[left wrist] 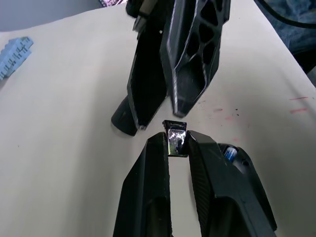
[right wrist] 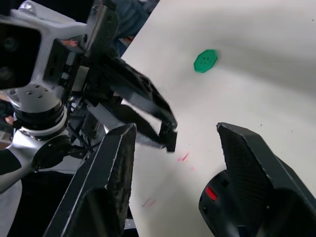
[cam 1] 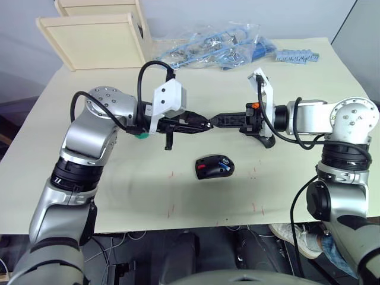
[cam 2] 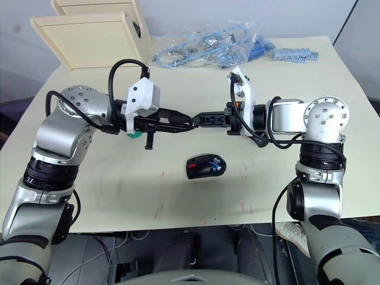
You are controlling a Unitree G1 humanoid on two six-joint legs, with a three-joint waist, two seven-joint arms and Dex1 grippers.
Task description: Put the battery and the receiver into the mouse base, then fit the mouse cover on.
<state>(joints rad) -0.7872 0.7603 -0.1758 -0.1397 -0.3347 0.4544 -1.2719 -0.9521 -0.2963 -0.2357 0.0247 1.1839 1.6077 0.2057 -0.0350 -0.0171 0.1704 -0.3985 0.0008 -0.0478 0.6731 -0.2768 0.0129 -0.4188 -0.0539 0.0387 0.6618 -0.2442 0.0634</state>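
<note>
Wooden frames (cam 1: 98, 35): two pale panels at the far left corner of the table (cam 1: 71, 196).
Green disc (right wrist: 205, 60): a hexagonal piece lying flat on the table, beneath the left arm in the head views.
Left gripper (cam 1: 206, 124): held above the table, pointing toward the robot's right; its two fingers are nearly closed and pinch the receiver between their tips.
Receiver (left wrist: 175, 139): a small dark square nub clamped at the left fingertips, clear of the table, directly above and behind the mouse base.
Right gripper (cam 1: 215, 120): held at the same height, pointing toward the robot's left, tip to tip with the left gripper; its fingers stand apart in the right wrist view and hold nothing.
Mouse base (cam 1: 215, 167): a black oval body with a red patch, resting on the table just in front of the two meeting grippers.
Battery (cam 1: 224, 165): a blue-and-white cylinder seated in the recess of the mouse base.
Plastic bags (cam 1: 219, 44): clear bags of blue parts at the far edge.
</note>
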